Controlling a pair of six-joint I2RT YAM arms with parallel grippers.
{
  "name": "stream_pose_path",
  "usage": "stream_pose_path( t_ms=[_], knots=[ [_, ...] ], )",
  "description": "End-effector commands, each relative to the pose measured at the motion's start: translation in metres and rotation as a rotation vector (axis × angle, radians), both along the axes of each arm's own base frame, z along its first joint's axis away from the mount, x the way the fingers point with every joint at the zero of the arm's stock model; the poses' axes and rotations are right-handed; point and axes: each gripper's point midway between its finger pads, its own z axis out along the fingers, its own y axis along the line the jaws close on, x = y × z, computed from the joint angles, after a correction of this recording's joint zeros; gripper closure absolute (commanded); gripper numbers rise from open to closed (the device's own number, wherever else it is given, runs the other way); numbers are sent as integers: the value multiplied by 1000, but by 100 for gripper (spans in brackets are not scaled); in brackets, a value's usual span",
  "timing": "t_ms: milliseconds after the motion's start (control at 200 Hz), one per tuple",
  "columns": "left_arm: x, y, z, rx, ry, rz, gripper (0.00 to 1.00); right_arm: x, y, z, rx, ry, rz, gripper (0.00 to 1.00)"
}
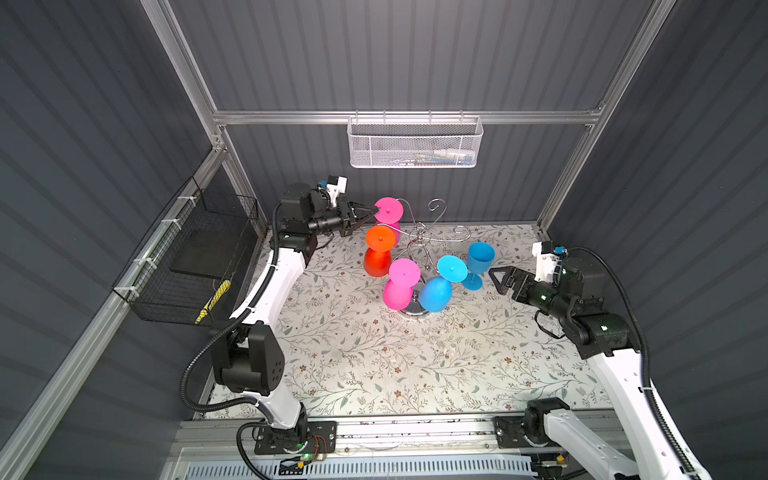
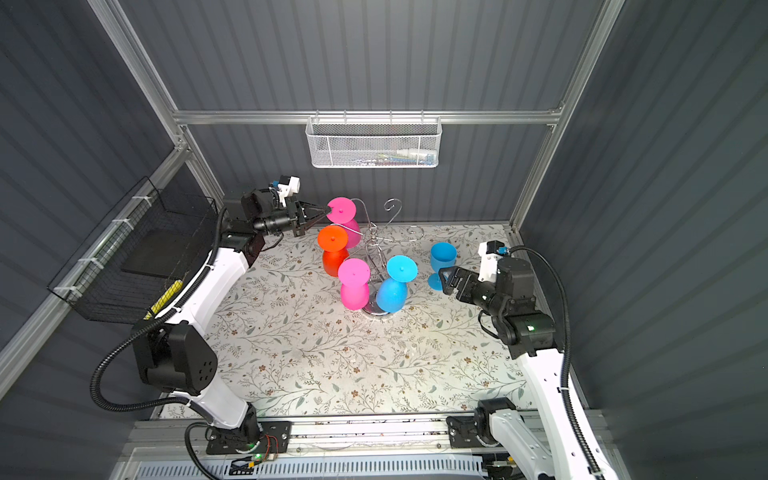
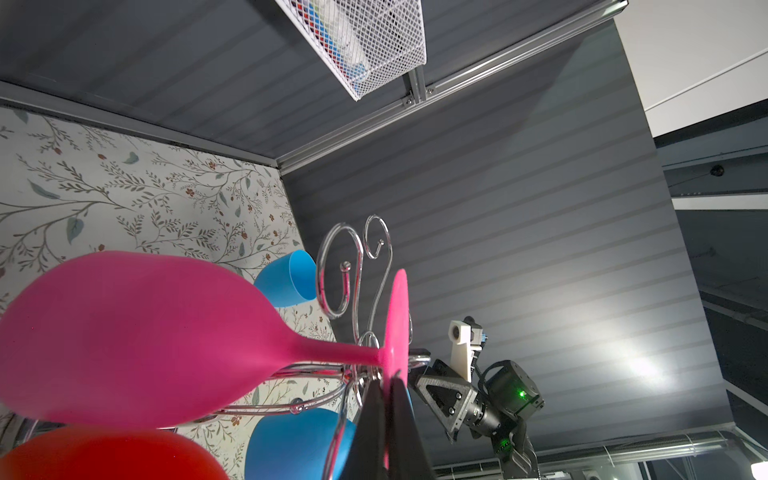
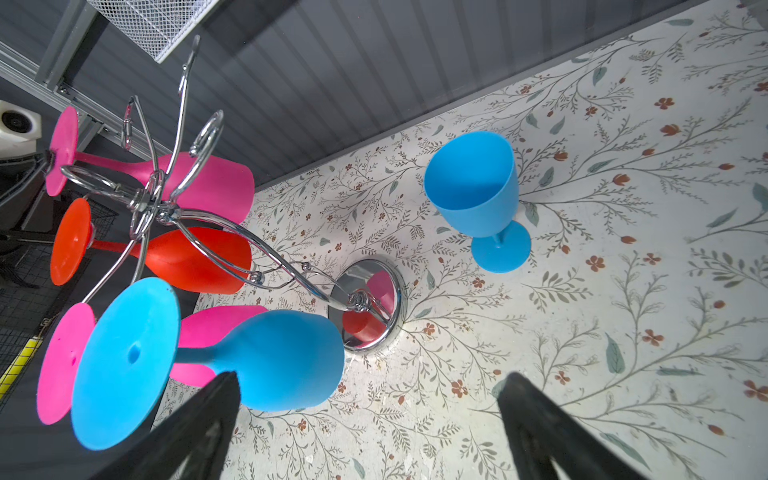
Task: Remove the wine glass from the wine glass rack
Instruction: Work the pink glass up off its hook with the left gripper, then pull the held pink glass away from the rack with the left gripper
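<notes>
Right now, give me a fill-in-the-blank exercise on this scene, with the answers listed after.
1. The left gripper is shut on the foot of a ____ wine glass hanging from the wine glass rack.
2. The right gripper is ____ and holds nothing.
3. The upright glass on the table is coloured ____.
4. In all, ____ glasses hang on the rack.
Missing words: pink; open; blue; four.
</notes>
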Motion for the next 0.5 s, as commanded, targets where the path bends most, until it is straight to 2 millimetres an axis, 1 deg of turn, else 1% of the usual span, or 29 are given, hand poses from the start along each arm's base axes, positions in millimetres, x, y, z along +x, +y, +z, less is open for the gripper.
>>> stream_pose_path(
  t_ms=[0, 205, 300, 420, 495],
  knots=[
    [-7, 11, 14, 2, -54, 16, 100, -2, -1, -2, 3, 6, -3, 1],
    [-3, 33, 20, -1, -67, 73, 100, -3, -1, -2, 0, 5, -2, 1],
    [-1, 41, 18, 0, -57, 114, 100, -1, -3, 0, 6, 5, -16, 1],
    [2, 48, 19, 6, -70, 167, 100, 6, -10, 10, 18, -29, -74, 1],
    [3, 51, 24, 13, -96, 198, 100, 11, -4, 21, 55, -59, -55, 1]
  ],
)
